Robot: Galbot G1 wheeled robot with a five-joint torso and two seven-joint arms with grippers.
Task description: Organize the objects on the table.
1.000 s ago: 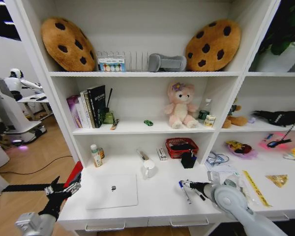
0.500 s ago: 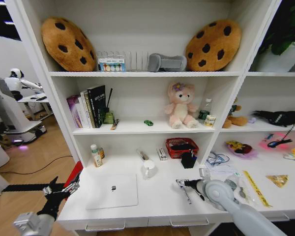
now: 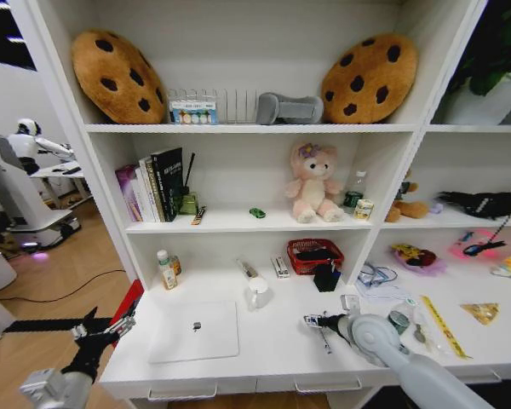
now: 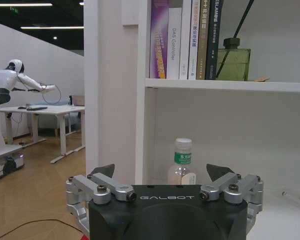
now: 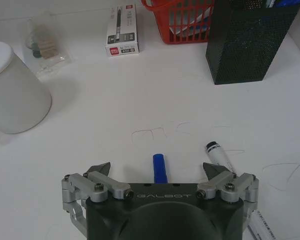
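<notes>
The right gripper [image 5: 156,172], jaws spread and empty, is held low over the table [image 5: 115,115], the blue-capped pen [image 5: 159,168] lying lengthwise between its fingertips (black-capped pen [image 5: 219,154] beside one tip).

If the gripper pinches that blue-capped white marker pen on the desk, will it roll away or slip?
The thin blue-capped white marker pen looks round and smooth, so it may roll on the flat white desk if nudged. It seems light and rigid, lying between the open right gripper fingers.
</notes>
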